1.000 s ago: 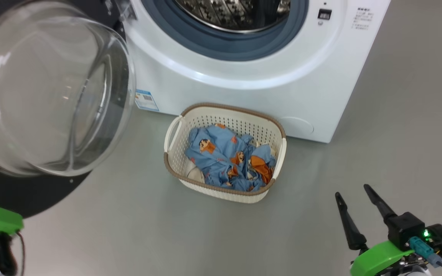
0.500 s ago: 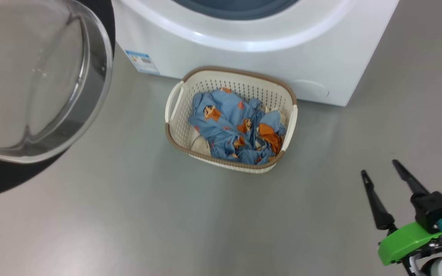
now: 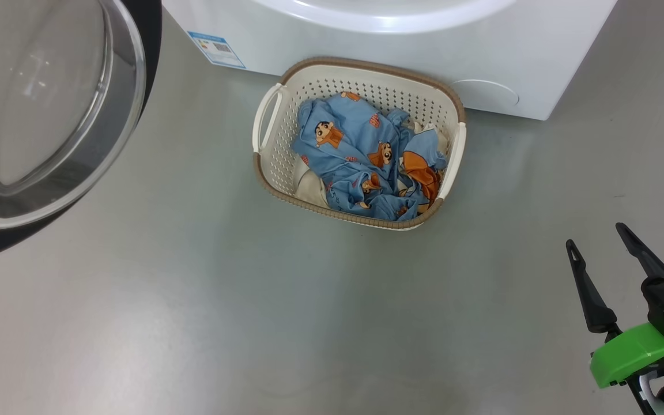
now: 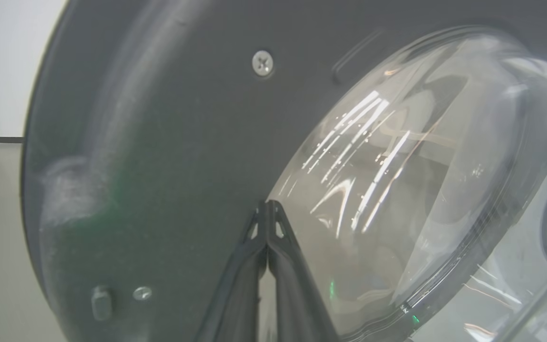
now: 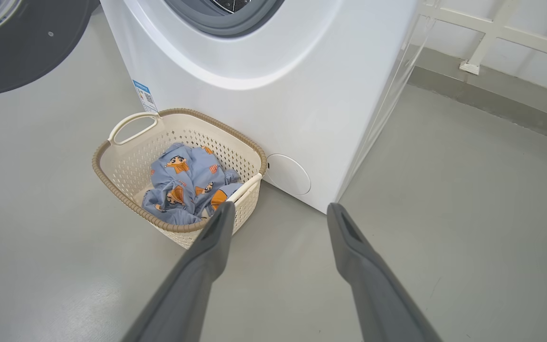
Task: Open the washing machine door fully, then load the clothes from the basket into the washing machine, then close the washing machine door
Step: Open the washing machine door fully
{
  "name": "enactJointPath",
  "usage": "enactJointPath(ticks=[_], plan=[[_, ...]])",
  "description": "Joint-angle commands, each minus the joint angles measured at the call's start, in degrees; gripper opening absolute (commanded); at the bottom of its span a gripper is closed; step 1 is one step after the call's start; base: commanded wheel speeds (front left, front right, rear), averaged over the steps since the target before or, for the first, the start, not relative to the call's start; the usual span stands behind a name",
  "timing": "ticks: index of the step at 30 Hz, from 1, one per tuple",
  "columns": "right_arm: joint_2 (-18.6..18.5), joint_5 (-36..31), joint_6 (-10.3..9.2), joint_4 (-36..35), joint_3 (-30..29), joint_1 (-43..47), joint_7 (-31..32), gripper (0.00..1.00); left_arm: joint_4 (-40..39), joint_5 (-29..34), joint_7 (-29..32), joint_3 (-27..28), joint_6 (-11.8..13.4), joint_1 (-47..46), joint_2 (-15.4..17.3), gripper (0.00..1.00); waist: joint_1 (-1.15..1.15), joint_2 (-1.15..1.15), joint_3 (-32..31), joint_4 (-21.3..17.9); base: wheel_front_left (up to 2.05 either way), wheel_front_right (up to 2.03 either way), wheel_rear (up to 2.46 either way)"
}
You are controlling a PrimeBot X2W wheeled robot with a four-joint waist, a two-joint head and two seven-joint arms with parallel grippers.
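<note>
Left hand [image 4: 268, 205] is pinched fully closed, its two dark fingers pressed flat together into a point with nothing between them. It points up at the inner face of the washing machine door [image 4: 174, 142], tips right where the matte dark-grey rim meets the bulging clear glass bowl. Can't tell if they actually touch it. There's a small cross-head screw [image 4: 262, 62] in the rim higher up.

From the head view the door [image 3: 38, 115] hangs swung open on the robot's left, glossy glass dome facing out.

Right hand [image 3: 595, 234] is wide open and holding nothing, long tapered fingers spread in a V. It hovers over the smooth grey floor [image 3: 251, 317], well apart from the basket [image 3: 277, 167] and off to its right. In its own wrist view the right hand [image 5: 280, 205] aims at the low front of the washing machine [image 5: 278, 95].

The basket is cream perforated plastic with a brown woven-look rim. It sits on the floor just beside the white washing machine [image 3: 401, 52] front, below the blue label [image 3: 217, 49]. The clothes [image 3: 361, 155] are crumpled inside it, light blue cartoon-print fabric with orange and cream bits.
</note>
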Motion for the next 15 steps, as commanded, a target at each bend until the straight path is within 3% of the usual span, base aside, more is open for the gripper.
enactJointPath(ticks=[1, 15], plan=[[-0.35, -0.03, 0.09, -1.77, 1.3, 0.22, 0.11, 1.0, -0.62, 0.9, -0.13, 2.02, -0.46, -0.81, 4.43, 0.0, 0.0, 0.0, 0.0, 0.05, 0.0, 0.0, 0.0], [1.58, 0.18, 0.09, 0.87, 2.58, -0.87, -1.67, 1.0, -0.05, 5.26, -0.13, 4.95, -3.58, 0.21, 2.45, 0.0, 0.0, 0.0, -2.85, -0.76, 0.0, 0.0, 0.0]])
